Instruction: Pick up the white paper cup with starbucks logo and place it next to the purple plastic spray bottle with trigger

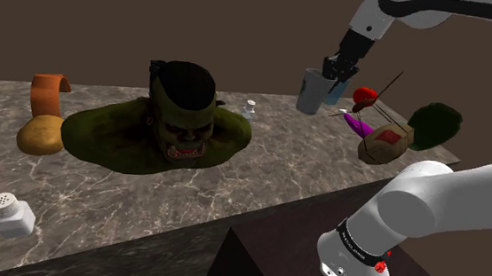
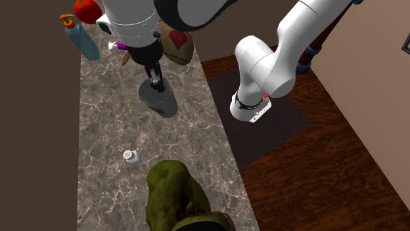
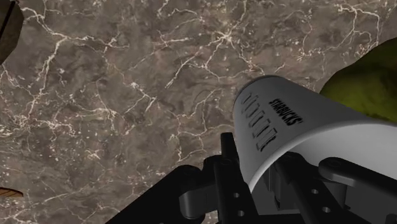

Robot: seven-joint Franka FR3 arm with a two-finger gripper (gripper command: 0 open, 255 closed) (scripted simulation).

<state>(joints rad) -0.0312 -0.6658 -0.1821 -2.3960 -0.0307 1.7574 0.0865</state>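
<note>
Black gripper (image 3: 284, 164) pinches the white Starbucks cup (image 3: 286, 127) by its rim, hanging above the marble counter (image 3: 127, 95) near the purple spray bottle (image 1: 356, 123), long axis roughly vertical, base down; seemingly mid-carry, it next needs lowering onto bare counter beside that bottle, then release.

The countertop (image 3: 127, 76) beneath me is brown, white-veined marble with a smooth finish. My cup (image 3: 299, 133) looks smooth, matt white.
</note>
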